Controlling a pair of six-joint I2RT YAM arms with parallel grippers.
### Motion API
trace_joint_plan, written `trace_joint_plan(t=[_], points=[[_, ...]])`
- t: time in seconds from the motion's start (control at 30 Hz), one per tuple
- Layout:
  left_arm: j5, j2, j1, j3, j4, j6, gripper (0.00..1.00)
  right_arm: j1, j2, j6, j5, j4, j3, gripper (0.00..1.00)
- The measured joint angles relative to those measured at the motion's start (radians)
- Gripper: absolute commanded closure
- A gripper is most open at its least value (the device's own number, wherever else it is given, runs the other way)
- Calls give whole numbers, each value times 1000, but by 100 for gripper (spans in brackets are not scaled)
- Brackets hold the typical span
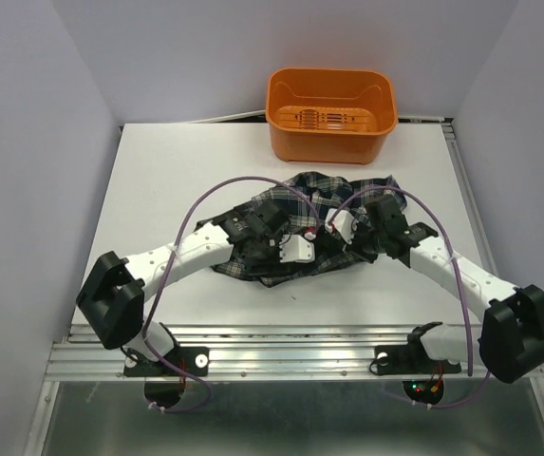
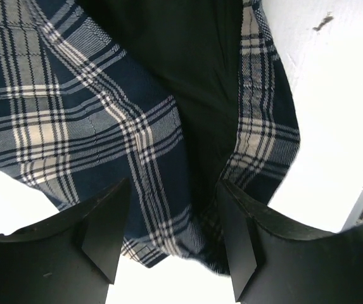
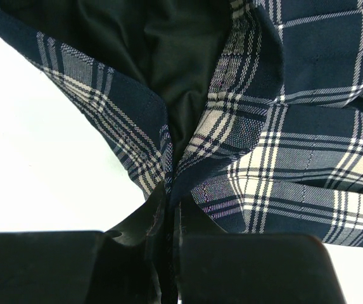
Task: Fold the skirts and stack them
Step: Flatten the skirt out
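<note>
A crumpled heap of navy-and-cream plaid skirt cloth [image 1: 321, 201] lies mid-table; I cannot tell how many skirts are in it. My left gripper [image 1: 286, 242] is above its left part. In the left wrist view the gripper [image 2: 171, 244] is open, and the skirt's edge [image 2: 137, 158] lies between and beyond the fingers [image 2: 108, 234], just above the white table. My right gripper [image 1: 357, 233] is on the heap's right part. In the right wrist view the gripper [image 3: 173, 199] is shut on a fold of the skirt [image 3: 282, 158], whose dark lining shows above.
An orange plastic basket [image 1: 328, 138] stands at the far edge of the white table [image 1: 177, 171], behind the heap. Grey walls close in left and right. A metal rail [image 1: 281, 356] runs along the near edge by the arm bases.
</note>
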Motion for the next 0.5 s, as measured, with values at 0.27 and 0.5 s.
trace_joint_plan(t=[0.27,0.5], points=[[-167,80,-17,-38,84,-31,80,0,-8,10,16,1,-24,99],[-145,-13,118,-16,64,-58,100,0,-34,9,38,6,-52,99]])
